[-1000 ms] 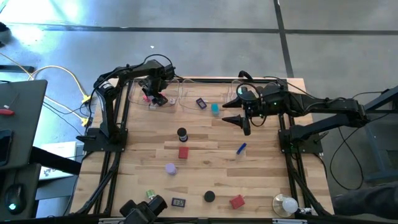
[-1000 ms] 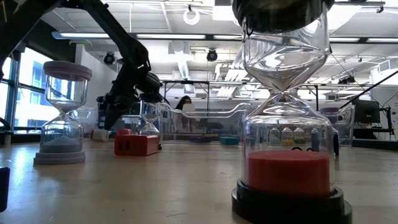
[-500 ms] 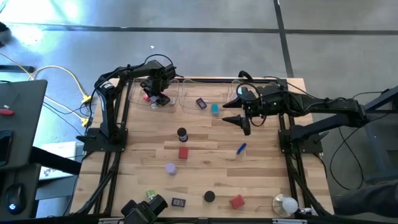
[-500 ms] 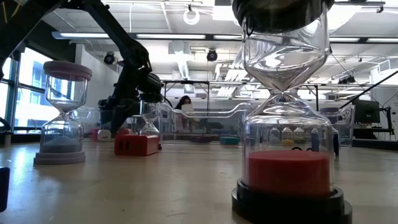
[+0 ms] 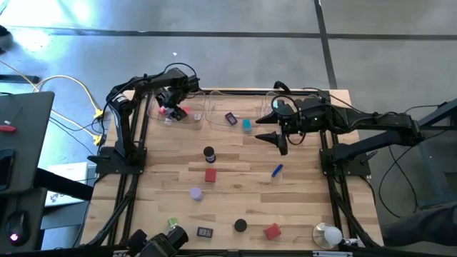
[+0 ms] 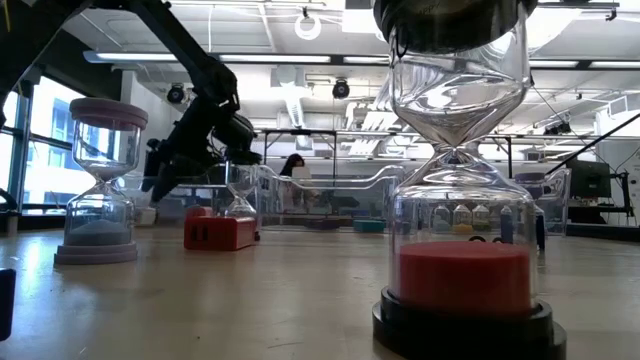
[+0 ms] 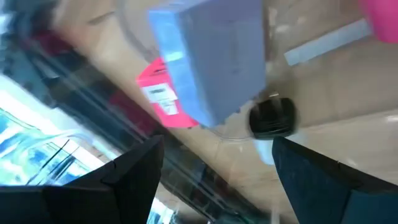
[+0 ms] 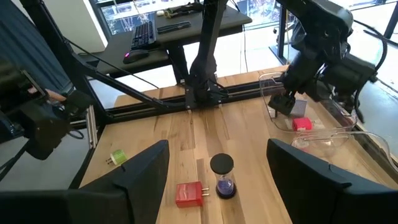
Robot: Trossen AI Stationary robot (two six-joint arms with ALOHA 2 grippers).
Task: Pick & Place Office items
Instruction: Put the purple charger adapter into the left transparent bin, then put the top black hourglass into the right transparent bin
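My left gripper [image 5: 170, 107] hangs open over the clear tray [image 5: 194, 121] at the table's far left. In the left wrist view a lavender block [image 7: 211, 56], a pink block [image 7: 163, 99] and a dark clip [image 7: 272, 117] lie in the tray beyond the fingers, with nothing between them. My right gripper [image 5: 275, 139] waits open above the table's far middle. On the wood lie a black-capped hourglass [image 5: 208, 153], a red block [image 5: 210, 175], a blue stick [image 5: 276, 170], a lilac cap [image 5: 196, 193] and a black cap [image 5: 240, 225].
A second clear tray [image 5: 218, 123] holds a purple piece [image 5: 230, 118] and a teal piece [image 5: 246, 125]. Near the front edge lie another red block [image 5: 272, 231], a white bulb [image 5: 330, 233], a green plug [image 5: 173, 224] and a dark clip [image 5: 205, 231]. Black frame rails run along both sides.
My left gripper has risen slightly above the tray and tipped toward the table's left edge. The pink block in the tray now shows beside it. My right gripper has kept still.
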